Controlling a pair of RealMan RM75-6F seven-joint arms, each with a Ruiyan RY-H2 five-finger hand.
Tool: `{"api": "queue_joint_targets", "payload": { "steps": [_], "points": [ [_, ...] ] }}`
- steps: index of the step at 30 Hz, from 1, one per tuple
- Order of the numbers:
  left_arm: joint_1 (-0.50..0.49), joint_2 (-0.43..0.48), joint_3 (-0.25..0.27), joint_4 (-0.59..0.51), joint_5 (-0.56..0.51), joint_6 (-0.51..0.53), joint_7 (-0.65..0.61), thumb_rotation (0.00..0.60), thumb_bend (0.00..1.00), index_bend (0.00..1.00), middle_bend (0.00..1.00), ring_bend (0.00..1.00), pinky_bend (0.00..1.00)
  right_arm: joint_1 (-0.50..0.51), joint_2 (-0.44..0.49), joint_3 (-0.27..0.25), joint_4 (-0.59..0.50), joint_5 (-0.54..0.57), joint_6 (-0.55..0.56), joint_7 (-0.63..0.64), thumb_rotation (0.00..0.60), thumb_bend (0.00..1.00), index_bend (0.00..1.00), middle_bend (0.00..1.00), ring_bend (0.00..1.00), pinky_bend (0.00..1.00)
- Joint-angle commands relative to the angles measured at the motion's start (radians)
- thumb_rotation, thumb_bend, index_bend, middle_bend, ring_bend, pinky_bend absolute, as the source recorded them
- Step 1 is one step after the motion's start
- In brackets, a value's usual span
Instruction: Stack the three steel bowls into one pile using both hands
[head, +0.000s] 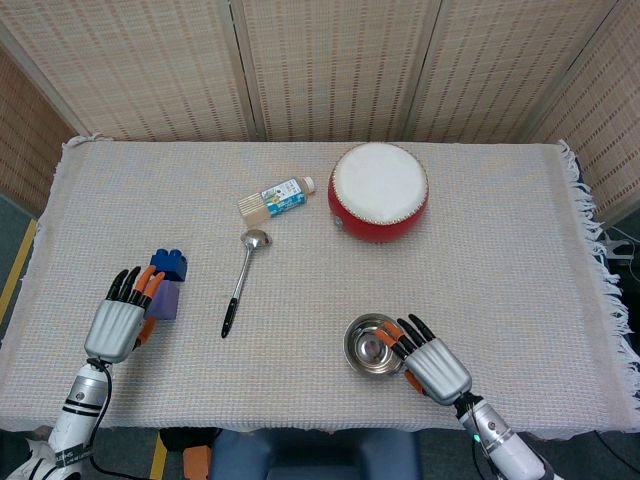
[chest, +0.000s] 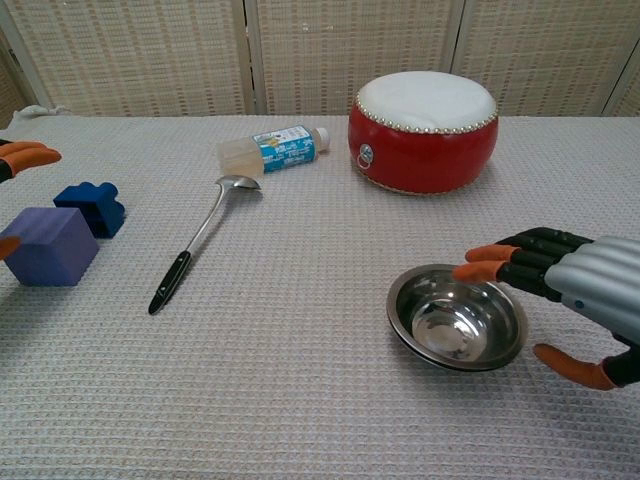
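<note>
We see the bowls (chest: 457, 329) nested upright, mouths up, on the worktop (chest: 300, 380); our right hand (chest: 580, 300) is spread beside them, our left hand (head: 122, 318) spread too.

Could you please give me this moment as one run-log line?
bowls: one pile | right hand: open beside pile | left hand: open by blocks

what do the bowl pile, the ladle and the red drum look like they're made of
Bowl pile: polished steel by the look, mirror-bright with reflections inside.
Ladle: shiny metal scoop and shaft, with a black handle, probably plastic.
Red drum: glossy red shell, maybe lacquered wood, matte white skin-like top, pale studs around the rim.
</note>
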Motion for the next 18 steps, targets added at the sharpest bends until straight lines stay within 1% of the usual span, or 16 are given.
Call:
{"api": "queue_joint_targets", "payload": {
  "steps": [1,4,6,7,10,12,14,16,18],
  "points": [
    [0.001,0.003,0.0,-0.006,0.003,0.001,0.005,0.6,0.41,0.0,0.0,0.0,0.08,-0.04,0.06,-0.013,-0.042,-0.004,0.063,0.009,0.6,0.23,0.0,0.0,0.0,0.0],
    [0.005,0.016,0.007,-0.023,0.012,0.006,0.009,0.6,0.41,0.0,0.0,0.0,0.08,-0.089,0.111,-0.016,-0.06,-0.011,0.15,0.028,0.6,0.15,0.0,0.0,0.0,0.0],
    [0.017,0.045,0.024,-0.058,0.017,0.004,0.009,0.6,0.41,0.0,0.0,0.0,0.08,-0.139,0.143,-0.01,-0.066,-0.005,0.237,0.063,0.6,0.13,0.0,0.0,0.0,0.0],
    [0.029,0.073,0.039,-0.094,0.014,-0.003,0.005,0.6,0.41,0.0,0.0,0.0,0.08,-0.171,0.154,-0.002,-0.057,0.007,0.29,0.075,0.6,0.12,0.0,0.0,0.0,0.0],
    [0.07,0.142,0.072,-0.189,0.0,0.001,-0.022,0.6,0.41,0.0,0.0,0.0,0.08,-0.249,0.155,0.018,-0.007,0.05,0.4,0.064,0.6,0.12,0.0,0.0,0.0,0.0],
    [0.1,0.162,0.082,-0.212,-0.001,0.034,-0.043,0.6,0.41,0.0,0.0,0.0,0.07,-0.281,0.146,0.026,0.026,0.072,0.435,0.07,0.6,0.12,0.0,0.0,0.0,0.0],
    [0.137,0.164,0.087,-0.21,0.001,0.082,-0.07,0.6,0.41,0.0,0.0,0.0,0.07,-0.29,0.158,0.026,0.035,0.062,0.442,0.081,0.6,0.12,0.0,0.0,0.0,0.0],
    [0.164,0.159,0.092,-0.198,0.004,0.114,-0.099,0.6,0.41,0.0,0.0,0.0,0.07,-0.297,0.157,0.043,0.041,0.048,0.468,0.107,0.6,0.12,0.0,0.0,0.0,0.0],
    [0.176,0.159,0.097,-0.195,0.009,0.123,-0.108,0.6,0.41,0.0,0.0,0.0,0.07,-0.302,0.152,0.05,0.047,0.041,0.477,0.108,0.6,0.12,0.0,0.0,0.0,0.0]
  ]
}}
